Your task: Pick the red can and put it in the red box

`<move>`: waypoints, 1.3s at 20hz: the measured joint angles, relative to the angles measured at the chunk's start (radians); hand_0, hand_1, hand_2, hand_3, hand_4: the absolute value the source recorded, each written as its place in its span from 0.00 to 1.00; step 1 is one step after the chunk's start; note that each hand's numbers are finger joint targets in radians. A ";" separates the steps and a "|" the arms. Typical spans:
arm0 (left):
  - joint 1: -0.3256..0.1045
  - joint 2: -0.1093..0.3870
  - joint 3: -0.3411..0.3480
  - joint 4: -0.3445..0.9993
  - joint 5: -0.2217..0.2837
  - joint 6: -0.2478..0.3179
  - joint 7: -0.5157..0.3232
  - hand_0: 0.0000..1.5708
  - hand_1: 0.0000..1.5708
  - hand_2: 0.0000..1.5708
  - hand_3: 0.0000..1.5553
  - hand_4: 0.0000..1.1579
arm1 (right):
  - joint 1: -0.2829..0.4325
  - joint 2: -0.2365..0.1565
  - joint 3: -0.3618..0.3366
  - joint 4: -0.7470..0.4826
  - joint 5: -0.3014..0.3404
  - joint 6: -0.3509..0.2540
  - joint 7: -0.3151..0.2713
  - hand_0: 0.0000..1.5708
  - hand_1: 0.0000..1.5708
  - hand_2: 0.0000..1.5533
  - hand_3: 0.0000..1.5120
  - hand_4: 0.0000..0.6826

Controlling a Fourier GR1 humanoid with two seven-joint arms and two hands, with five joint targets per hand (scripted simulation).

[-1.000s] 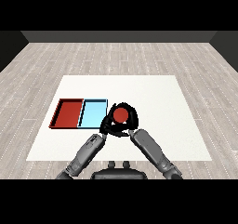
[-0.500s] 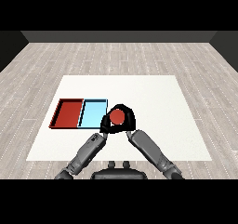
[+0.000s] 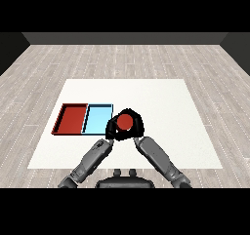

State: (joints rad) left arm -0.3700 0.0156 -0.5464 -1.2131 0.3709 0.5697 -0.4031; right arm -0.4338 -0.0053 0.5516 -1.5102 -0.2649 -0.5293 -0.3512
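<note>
The red can (image 3: 125, 121) shows its round red top just right of the light blue tray (image 3: 96, 119). My right hand (image 3: 138, 128) is shut on the can, its black fingers curling round the can's sides. My left hand (image 3: 110, 131) sits close against the can's left side, by the blue tray's near right corner. Its black shape merges with the right hand. The red tray (image 3: 72, 119) lies left of the blue one, touching it, with nothing in it.
The white table (image 3: 166, 102) spreads wide to the right of the hands and beyond them. Both trays sit on its left half, about midway between the front and back edges. Grey wood floor surrounds the table.
The right hand with the can has shifted slightly nearer to me and a little left, staying beside the blue tray. The left hand has barely moved.
</note>
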 measured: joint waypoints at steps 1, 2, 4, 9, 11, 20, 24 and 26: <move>-0.005 -0.001 -0.001 0.006 0.008 0.005 -0.022 1.00 1.00 1.00 0.97 0.99 | -0.004 0.001 0.000 -0.004 -0.004 -0.006 0.013 0.59 0.59 0.60 0.35 0.00; -0.004 -0.002 0.003 0.011 0.011 0.007 -0.031 1.00 1.00 1.00 0.97 0.99 | -0.015 0.003 -0.004 0.011 -0.002 -0.005 0.022 0.00 0.00 0.00 0.00 0.00; -0.005 -0.004 0.007 0.012 0.016 0.007 -0.049 1.00 1.00 1.00 0.97 0.99 | -0.013 0.004 -0.002 0.014 0.019 -0.004 0.052 0.00 0.00 0.00 0.00 0.00; -0.004 -0.007 0.016 0.037 0.029 0.000 -0.088 1.00 1.00 1.00 0.97 0.99 | -0.011 0.005 -0.003 0.030 0.062 0.005 0.097 0.00 0.00 0.00 0.00 0.00; -0.013 -0.006 0.023 0.028 0.012 0.005 -0.075 1.00 1.00 1.00 0.97 0.98 | -0.011 0.004 0.001 0.026 0.067 0.006 0.108 0.00 0.00 0.00 0.00 0.00; -0.021 -0.005 0.023 0.007 -0.012 0.037 -0.059 1.00 1.00 1.00 0.95 0.98 | 0.021 0.004 -0.035 -0.001 0.091 0.019 0.147 0.00 0.00 0.00 0.00 0.00; -0.021 -0.009 0.003 -0.016 -0.017 0.078 -0.049 1.00 1.00 1.00 0.94 0.98 | 0.058 0.005 -0.060 -0.035 0.092 0.054 0.158 0.00 0.00 0.00 0.00 0.00; 0.001 -0.011 0.016 -0.015 -0.027 0.069 -0.065 1.00 1.00 1.00 0.93 0.98 | 0.074 0.005 -0.074 -0.060 0.081 0.071 0.162 0.00 0.00 0.00 0.00 0.00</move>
State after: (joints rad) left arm -0.3687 0.0044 -0.5302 -1.2280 0.3435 0.6390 -0.4682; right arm -0.3598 -0.0006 0.4778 -1.5705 -0.1844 -0.4586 -0.1889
